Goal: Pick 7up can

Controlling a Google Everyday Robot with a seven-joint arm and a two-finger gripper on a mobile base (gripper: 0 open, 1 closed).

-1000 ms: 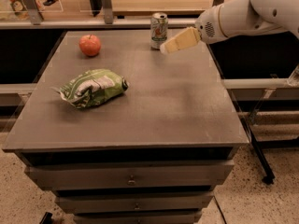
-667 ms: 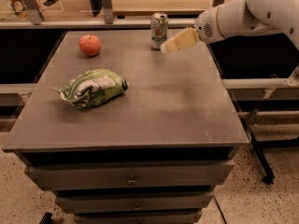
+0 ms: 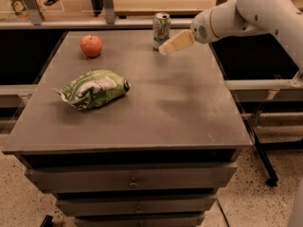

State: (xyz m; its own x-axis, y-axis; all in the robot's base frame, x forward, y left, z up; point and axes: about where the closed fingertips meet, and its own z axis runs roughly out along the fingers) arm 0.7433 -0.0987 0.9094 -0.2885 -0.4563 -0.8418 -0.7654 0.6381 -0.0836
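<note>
The 7up can [image 3: 161, 30], silvery with green and red markings, stands upright near the far edge of the grey table [image 3: 156, 112], right of the middle. My gripper [image 3: 166, 48] comes in from the right on a white arm. Its cream fingers point left and reach the can's lower right side, just in front of it. I cannot tell whether it touches the can.
A red apple [image 3: 91, 45] sits at the far left of the table. A green-and-white chip bag [image 3: 93, 89] lies at the left middle. A wooden counter with metal posts [image 3: 109, 4] runs behind the table. Drawers [image 3: 132, 183] are below the top.
The gripper has moved slightly left and closer to the can. The can, apple and bag have not moved.
</note>
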